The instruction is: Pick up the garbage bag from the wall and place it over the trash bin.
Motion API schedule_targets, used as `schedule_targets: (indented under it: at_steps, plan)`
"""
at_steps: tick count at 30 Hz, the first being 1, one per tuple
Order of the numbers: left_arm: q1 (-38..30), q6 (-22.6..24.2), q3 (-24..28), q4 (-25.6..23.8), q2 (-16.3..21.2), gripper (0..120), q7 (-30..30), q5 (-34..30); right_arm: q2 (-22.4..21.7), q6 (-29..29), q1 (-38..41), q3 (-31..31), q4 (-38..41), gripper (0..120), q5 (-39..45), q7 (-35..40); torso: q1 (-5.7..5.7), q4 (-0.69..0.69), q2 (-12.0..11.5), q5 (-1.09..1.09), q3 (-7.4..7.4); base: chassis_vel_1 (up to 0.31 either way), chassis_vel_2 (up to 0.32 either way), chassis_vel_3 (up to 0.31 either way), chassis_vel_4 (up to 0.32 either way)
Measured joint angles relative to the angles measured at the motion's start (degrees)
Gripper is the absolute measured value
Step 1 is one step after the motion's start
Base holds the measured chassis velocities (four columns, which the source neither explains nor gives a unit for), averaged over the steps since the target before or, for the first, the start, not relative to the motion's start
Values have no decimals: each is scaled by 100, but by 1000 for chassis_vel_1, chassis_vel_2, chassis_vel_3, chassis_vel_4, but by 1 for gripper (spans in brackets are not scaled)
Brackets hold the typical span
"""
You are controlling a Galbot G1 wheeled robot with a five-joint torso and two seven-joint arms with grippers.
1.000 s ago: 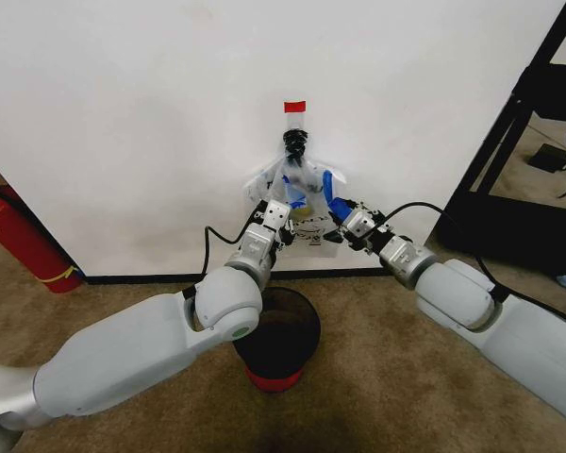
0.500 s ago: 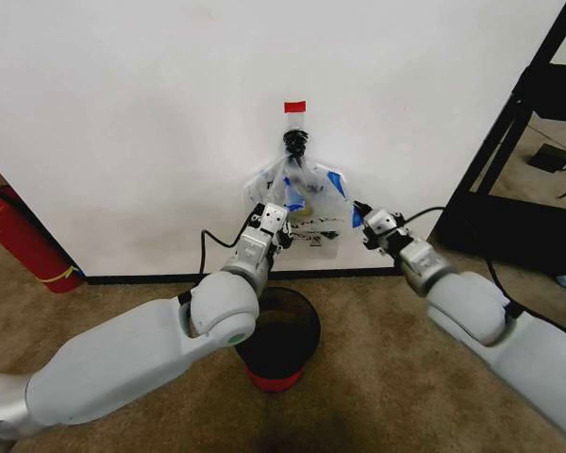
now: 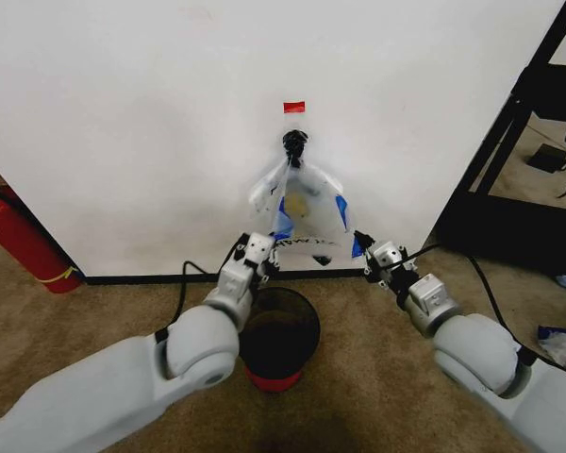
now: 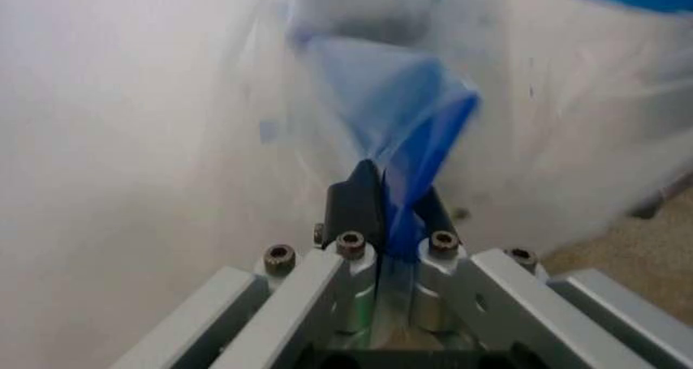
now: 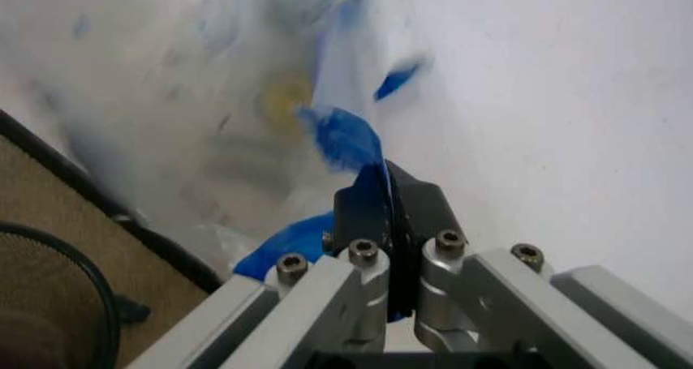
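Observation:
The garbage bag [image 3: 306, 209], translucent white with blue patches, hangs from a black hook [image 3: 293, 142] on the white wall [image 3: 132, 123], under a red tape strip. Its lower edge is stretched wide between both grippers. My left gripper [image 3: 267, 251] is shut on the bag's left lower corner; in the left wrist view a blue fold of the garbage bag [image 4: 417, 150] runs down between the pads of the left gripper [image 4: 392, 192]. My right gripper [image 3: 361, 243] is shut on the right lower corner, where the garbage bag [image 5: 341, 138] enters the right gripper [image 5: 385, 192]. The trash bin [image 3: 280, 337], black mesh with a red base, stands on the carpet below.
A red fire extinguisher [image 3: 19, 236] stands on the floor at the left by the wall. A black metal rack [image 3: 519, 170] stands at the right. A black baseboard [image 3: 151, 277] runs along the wall's foot. Brown carpet surrounds the bin.
Both grippers have come down and apart with the bag's lower corners, spreading the bag wider and lower. The bag's top still hangs at the hook.

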Motion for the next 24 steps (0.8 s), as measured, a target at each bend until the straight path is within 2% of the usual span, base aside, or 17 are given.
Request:
schedule_targets:
  at_steps: [4,9,10,12,16,24]
  plan:
    - [294,-7,-240,-130,104,1,35,90,-6,-4,11,-11,63,0,37,0,0,-2,0,1,0,0,0,0,0]
    - [1469,-123,-1534,-641,409,1,252,419,38,71,142,-104,172,0,163,-8,0,2,-1,0,1,0,0,0,0]
    - [1469,-123,-1534,-641,409,1,252,419,38,71,142,-104,172,0,163,-8,0,2,-1,0,1,0,0,0,0]
    - [1688,-151,-1858,-861,530,1,299,423,49,148,186,-35,281,0,301,31,0,2,-1,0,1,0,0,0,0]
    - [1683,-192,-2234,-1295,759,2,427,231,53,328,320,180,626,0,730,212,0,-1,-1,0,0,0,0,0,0]
    - [1631,-179,-2575,-1595,979,2,572,-116,53,331,540,263,1156,0,1462,553,1,0,-1,-1,0,0,0,0,0]
